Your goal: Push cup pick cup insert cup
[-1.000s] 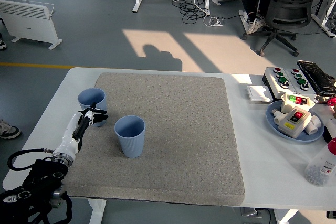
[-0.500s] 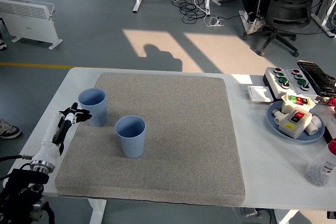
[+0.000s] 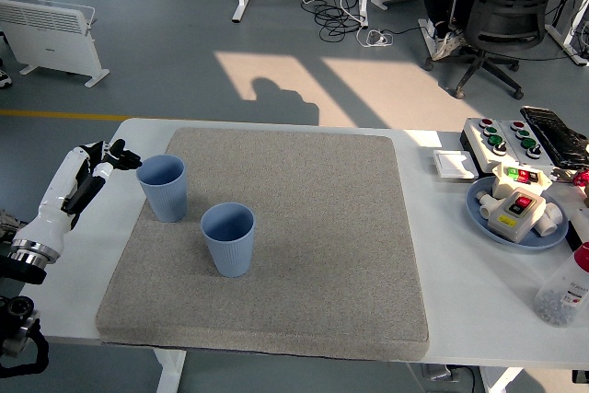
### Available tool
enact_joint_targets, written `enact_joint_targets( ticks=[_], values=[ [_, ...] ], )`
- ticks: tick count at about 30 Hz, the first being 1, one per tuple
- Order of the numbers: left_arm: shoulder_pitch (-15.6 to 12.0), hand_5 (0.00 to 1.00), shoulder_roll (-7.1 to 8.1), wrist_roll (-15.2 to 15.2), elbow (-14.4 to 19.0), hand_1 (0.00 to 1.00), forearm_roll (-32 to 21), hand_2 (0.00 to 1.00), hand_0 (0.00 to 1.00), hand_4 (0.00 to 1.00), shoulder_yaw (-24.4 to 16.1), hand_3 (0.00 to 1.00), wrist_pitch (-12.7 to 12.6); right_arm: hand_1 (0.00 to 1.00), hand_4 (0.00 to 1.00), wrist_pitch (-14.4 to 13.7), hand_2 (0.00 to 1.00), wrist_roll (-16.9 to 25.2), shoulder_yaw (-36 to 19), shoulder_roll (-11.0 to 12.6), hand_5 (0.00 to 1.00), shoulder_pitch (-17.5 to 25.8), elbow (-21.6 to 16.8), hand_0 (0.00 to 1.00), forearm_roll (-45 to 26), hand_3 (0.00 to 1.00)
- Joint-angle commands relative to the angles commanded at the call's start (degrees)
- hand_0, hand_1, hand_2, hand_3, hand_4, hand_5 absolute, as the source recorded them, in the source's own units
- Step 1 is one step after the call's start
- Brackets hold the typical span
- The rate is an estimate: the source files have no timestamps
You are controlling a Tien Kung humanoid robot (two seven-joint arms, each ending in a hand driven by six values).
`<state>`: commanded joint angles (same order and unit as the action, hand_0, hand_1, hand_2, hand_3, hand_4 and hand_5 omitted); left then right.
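Table (image 3: 460, 310): white, fills the lower part of the head view, near edge at the bottom
Mat (image 3: 304, 255): grey, coarse, rectangular, lying flat over the middle of the table; both cups stand on it
Left arm (image 3: 51, 213): white forearm coming in from the left edge, raised over the table's left side, pointing toward the far cup
Blue plate (image 3: 480, 213): at the right side of the table, off the mat, carrying a white switch box (image 3: 515, 209) with a red button
Button panel (image 3: 502, 138): white, beyond the plate near the far right corner, with green and red buttons; a black device lies just right of it
Plastic bottle (image 3: 563, 294): clear, at the right edge near the front, tilted, with small dark bits inside
White tray (image 3: 454, 164): small and flat, between the mat's far right corner and the button panel
Near cup (image 3: 227, 238): blue, ribbed, upright, mouth open and empty, on the left half of the mat, nearer the front than the other cup
Far cup (image 3: 164, 187): blue, upright, empty, at the mat's left edge, behind and left of the near cup, the two apart
Left hand (image 3: 103, 158): white with black fingertips, fingers loosely spread and holding nothing, just left of the far cup's rim; a fingertip is very close to the rim, contact cannot be told
Right hand: nowhere in the frame
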<state>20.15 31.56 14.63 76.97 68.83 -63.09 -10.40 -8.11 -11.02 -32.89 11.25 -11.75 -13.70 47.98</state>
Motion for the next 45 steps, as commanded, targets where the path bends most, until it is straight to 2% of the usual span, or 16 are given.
enact_joint_targets(
  ticks=[2, 3, 4, 5, 8, 9, 17, 23, 26, 27, 32, 33, 38, 39, 44, 45],
  values=[
    [1.2, 0.756, 1.06, -1.5, 1.2, 0.714, 5.2, 0.700, 0.711, 0.915, 0.6, 0.639, 2.4, 0.665, 0.128, 0.0, 0.636, 0.0, 0.0, 0.0, 0.367, 0.1, 0.0, 0.730, 0.0, 0.572],
    [1.8, 0.686, 1.53, -2.1, 1.8, 0.853, 7.4, 0.886, 0.845, 0.955, 0.9, 0.823, 3.5, 0.665, 0.129, 0.0, 0.636, 0.0, 0.0, 0.0, 0.364, 0.1, 0.0, 0.730, 0.0, 0.572],
    [2.0, 0.686, 1.67, -2.2, 1.9, 0.853, 9.4, 0.886, 0.845, 0.955, 1.0, 0.823, 3.8, 0.665, 0.129, 0.0, 0.636, 0.0, 0.0, 0.0, 0.364, 0.2, 0.0, 0.730, 0.0, 0.572],
    [3.7, 0.686, 2.87, -3.3, 3.2, 0.853, 12.0, 0.886, 0.845, 0.955, 2.2, 0.823, 6.0, 0.665, 0.129, 0.0, 0.636, -0.1, -0.1, -0.1, 0.364, 0.3, 0.0, 0.730, 0.1, 0.572],
    [6.8, 0.686, 4.30, -4.2, 4.3, 0.853, 17.7, 0.886, 0.845, 0.955, 4.3, 0.823, 9.2, 0.665, 0.129, 0.0, 0.636, -0.1, -0.1, -0.1, 0.364, 0.4, 0.0, 0.730, 0.1, 0.572],
    [8.4, 0.532, 4.92, -4.6, 4.6, 0.880, 19.5, 0.932, 0.872, 0.979, 5.5, 0.885, 10.4, 0.665, 0.128, 0.1, 0.636, -0.2, -0.1, -0.1, 0.364, 0.5, 0.0, 0.730, 0.1, 0.572],
    [17.6, 0.493, 7.28, -8.0, 5.4, 0.891, 25.4, 0.954, 0.875, 0.964, 14.2, 0.906, 18.7, 0.665, 0.128, 0.0, 0.636, -0.1, 0.2, 0.0, 0.364, 0.4, 0.0, 0.730, -0.4, 0.572],
    [23.2, 0.502, 7.44, -10.1, 5.0, 0.902, 28.1, 0.979, 0.890, 0.968, 21.4, 0.928, 23.7, 0.665, 0.128, 0.1, 0.636, 0.0, 0.2, 0.0, 0.364, 0.2, 0.0, 0.730, -0.5, 0.573],
    [25.6, 0.502, 6.63, -11.0, 3.8, 0.902, 29.6, 0.979, 0.890, 0.968, 24.4, 0.928, 24.9, 0.665, 0.128, 0.1, 0.636, -0.1, 0.3, 0.1, 0.364, 0.1, -0.1, 0.730, -0.6, 0.573],
    [25.9, 0.491, 6.50, -11.0, 3.6, 0.944, 29.8, 0.998, 0.929, 0.972, 24.7, 0.995, 24.9, 0.665, 0.128, 0.1, 0.636, -0.1, 0.3, 0.1, 0.364, 0.1, -0.1, 0.731, -0.6, 0.573],
    [28.1, 0.491, 5.17, -11.2, 1.6, 0.944, 30.4, 0.998, 0.929, 0.972, 27.2, 0.995, 25.2, 0.665, 0.128, 0.1, 0.636, -0.1, 0.2, 0.1, 0.364, 0.2, -0.1, 0.731, -0.5, 0.573],
    [28.5, 0.425, 5.01, -11.1, 1.3, 0.942, 30.7, 0.998, 0.934, 0.944, 27.6, 0.995, 25.2, 0.666, 0.128, 0.1, 0.636, -0.1, 0.1, 0.1, 0.363, 0.2, -0.1, 0.730, -0.4, 0.573],
    [30.5, 0.425, 3.67, -10.7, -2.1, 0.942, 32.0, 0.998, 0.934, 0.944, 30.7, 0.995, 25.4, 0.666, 0.128, 0.2, 0.636, -0.2, 0.0, 0.2, 0.363, 0.2, -0.1, 0.730, 0.1, 0.573],
    [30.7, 0.244, 3.36, -9.9, -3.2, 0.924, 32.3, 0.994, 0.915, 0.865, 31.1, 0.996, 24.8, 0.665, 0.128, 0.2, 0.636, -0.2, 0.0, 0.2, 0.363, 0.1, -0.1, 0.730, 0.0, 0.572],
    [30.9, 0.244, 2.72, -8.7, -6.3, 0.924, 33.8, 0.994, 0.915, 0.865, 32.1, 0.996, 23.4, 0.665, 0.128, 0.1, 0.636, 0.0, 0.2, 0.3, 0.363, 0.1, 0.0, 0.730, -0.4, 0.572],
    [31.0, 0.189, 2.63, -8.6, -6.7, 0.871, 33.8, 0.970, 0.870, 0.849, 32.4, 0.975, 23.3, 0.665, 0.129, 0.1, 0.636, 0.0, 0.2, 0.3, 0.361, 0.1, 0.0, 0.730, -0.4, 0.572]
  ],
)
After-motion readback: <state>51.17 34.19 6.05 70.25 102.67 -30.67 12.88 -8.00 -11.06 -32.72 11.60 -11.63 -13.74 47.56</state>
